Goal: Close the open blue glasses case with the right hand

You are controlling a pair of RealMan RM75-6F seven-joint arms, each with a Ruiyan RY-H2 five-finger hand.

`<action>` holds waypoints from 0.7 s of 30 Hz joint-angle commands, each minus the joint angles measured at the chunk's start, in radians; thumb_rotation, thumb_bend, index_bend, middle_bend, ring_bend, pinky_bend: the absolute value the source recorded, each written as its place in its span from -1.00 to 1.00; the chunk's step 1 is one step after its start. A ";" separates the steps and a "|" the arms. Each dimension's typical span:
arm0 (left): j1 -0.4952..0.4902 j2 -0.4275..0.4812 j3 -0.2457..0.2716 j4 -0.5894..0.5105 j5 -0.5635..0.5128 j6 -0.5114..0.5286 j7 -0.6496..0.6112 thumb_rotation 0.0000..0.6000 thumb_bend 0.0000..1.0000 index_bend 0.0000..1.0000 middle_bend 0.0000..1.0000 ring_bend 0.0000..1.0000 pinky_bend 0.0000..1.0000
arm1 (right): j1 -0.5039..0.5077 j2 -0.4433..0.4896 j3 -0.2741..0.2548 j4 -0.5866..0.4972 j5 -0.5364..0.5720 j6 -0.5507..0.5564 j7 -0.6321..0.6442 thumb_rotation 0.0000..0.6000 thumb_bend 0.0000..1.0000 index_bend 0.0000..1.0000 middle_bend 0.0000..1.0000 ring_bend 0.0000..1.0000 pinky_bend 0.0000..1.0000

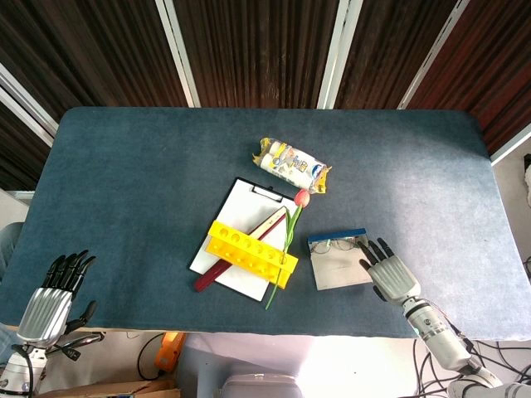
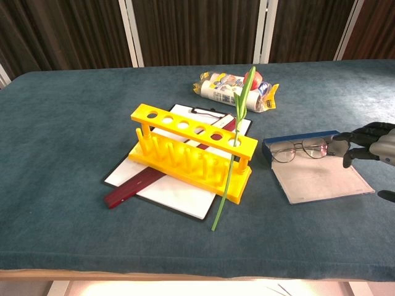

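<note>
The blue glasses case (image 1: 338, 259) (image 2: 311, 165) lies open on the table right of the yellow rack, its pale lid flat toward the front. A pair of wire glasses (image 1: 342, 244) (image 2: 299, 150) rests in its far blue half. My right hand (image 1: 390, 273) (image 2: 370, 143) is at the case's right edge with fingers spread, their tips near the glasses' right end, holding nothing. My left hand (image 1: 51, 296) sits at the table's front left corner, fingers extended and empty; the chest view does not show it.
A yellow test-tube rack (image 1: 251, 253) (image 2: 192, 150) with a tulip (image 1: 290, 236) (image 2: 237, 129) lying across it stands on a clipboard (image 1: 241, 236) (image 2: 179, 185) with a dark red ruler (image 2: 133, 190). A snack packet (image 1: 292, 164) (image 2: 237, 89) lies behind them.
</note>
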 commanded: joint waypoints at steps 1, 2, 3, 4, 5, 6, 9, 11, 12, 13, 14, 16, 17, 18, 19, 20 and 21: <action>0.000 0.000 0.001 0.000 0.001 0.001 0.000 1.00 -0.28 -1.00 -1.00 -1.00 -0.97 | 0.001 -0.003 0.002 0.001 0.003 -0.005 -0.003 1.00 -0.04 -0.23 -1.00 -1.00 -1.00; 0.000 -0.001 0.001 0.001 0.001 0.000 0.000 1.00 -0.28 -1.00 -1.00 -1.00 -0.97 | 0.002 -0.005 0.002 0.001 0.003 -0.008 -0.003 1.00 -0.04 -0.23 -1.00 -1.00 -1.00; 0.000 -0.001 0.001 0.000 0.000 -0.001 0.001 1.00 -0.28 -1.00 -1.00 -1.00 -0.97 | 0.002 -0.007 0.002 0.002 0.004 -0.010 -0.004 1.00 -0.04 -0.23 -1.00 -1.00 -1.00; 0.000 -0.001 0.001 0.000 -0.001 -0.001 0.002 1.00 -0.28 -1.00 -1.00 -1.00 -0.97 | 0.003 -0.008 0.003 0.003 0.005 -0.012 -0.006 1.00 -0.04 -0.23 -1.00 -1.00 -1.00; 0.000 -0.001 0.001 0.000 -0.001 -0.001 0.004 1.00 -0.28 -1.00 -1.00 -1.00 -0.97 | 0.004 -0.009 0.003 0.003 0.006 -0.015 -0.007 1.00 -0.04 -0.23 -1.00 -1.00 -1.00; 0.001 0.000 0.002 0.000 -0.001 -0.001 0.005 1.00 -0.28 -1.00 -1.00 -1.00 -0.97 | 0.005 -0.011 0.003 0.003 0.007 -0.018 -0.007 1.00 -0.04 -0.23 -1.00 -1.00 -1.00; 0.002 0.000 0.001 -0.001 0.000 0.004 0.004 1.00 -0.28 -1.00 -1.00 -1.00 -0.97 | 0.007 -0.014 0.005 0.000 0.007 -0.024 -0.003 1.00 -0.05 -0.22 -1.00 -1.00 -1.00; 0.003 0.000 0.003 -0.001 0.001 0.003 0.006 1.00 -0.28 -1.00 -1.00 -1.00 -0.97 | 0.008 -0.016 0.005 -0.003 0.005 -0.025 -0.003 1.00 -0.05 -0.21 -1.00 -1.00 -1.00; 0.003 0.000 0.004 -0.002 0.001 0.003 0.007 1.00 -0.28 -1.00 -1.00 -1.00 -0.97 | 0.009 -0.017 0.006 -0.004 0.005 -0.026 -0.005 1.00 -0.05 -0.21 -1.00 -1.00 -1.00; 0.003 0.000 0.004 -0.002 0.003 0.003 0.008 1.00 -0.28 -1.00 -1.00 -1.00 -0.97 | 0.009 -0.019 0.006 -0.005 0.005 -0.026 -0.007 1.00 -0.05 -0.21 -1.00 -1.00 -1.00; 0.003 0.000 0.005 -0.002 0.004 0.003 0.009 1.00 -0.28 -1.00 -1.00 -1.00 -0.97 | 0.010 -0.021 0.007 -0.006 0.005 -0.026 -0.012 1.00 -0.05 -0.21 -1.00 -1.00 -1.00; 0.004 0.000 0.007 -0.003 0.007 0.005 0.010 1.00 -0.28 -1.00 -1.00 -1.00 -0.97 | 0.012 -0.024 0.008 -0.009 0.009 -0.029 -0.022 1.00 -0.05 -0.20 -1.00 -1.00 -1.00; 0.004 0.000 0.008 -0.003 0.009 0.005 0.011 1.00 -0.28 -1.00 -1.00 -1.00 -0.97 | 0.013 -0.026 0.009 -0.010 0.010 -0.030 -0.027 1.00 -0.05 -0.20 -1.00 -1.00 -1.00; 0.004 0.000 0.008 -0.003 0.009 0.006 0.010 1.00 -0.28 -1.00 -1.00 -1.00 -0.97 | 0.014 -0.027 0.010 -0.011 0.012 -0.030 -0.034 1.00 -0.05 -0.20 -1.00 -1.00 -1.00; 0.004 -0.001 0.008 -0.002 0.010 0.007 0.010 1.00 -0.28 -1.00 -1.00 -1.00 -0.97 | 0.015 -0.029 0.012 -0.012 0.015 -0.031 -0.041 1.00 -0.05 -0.19 -1.00 -1.00 -1.00; 0.005 -0.001 0.008 -0.002 0.011 0.008 0.010 1.00 -0.28 -1.00 -1.00 -1.00 -0.97 | 0.016 -0.032 0.014 -0.013 0.019 -0.032 -0.049 1.00 -0.05 -0.19 -1.00 -1.00 -1.00; 0.005 -0.001 0.009 -0.002 0.012 0.008 0.010 1.00 -0.28 -1.00 -1.00 -1.00 -0.97 | 0.017 -0.034 0.015 -0.014 0.024 -0.034 -0.055 1.00 -0.05 -0.18 -1.00 -1.00 -1.00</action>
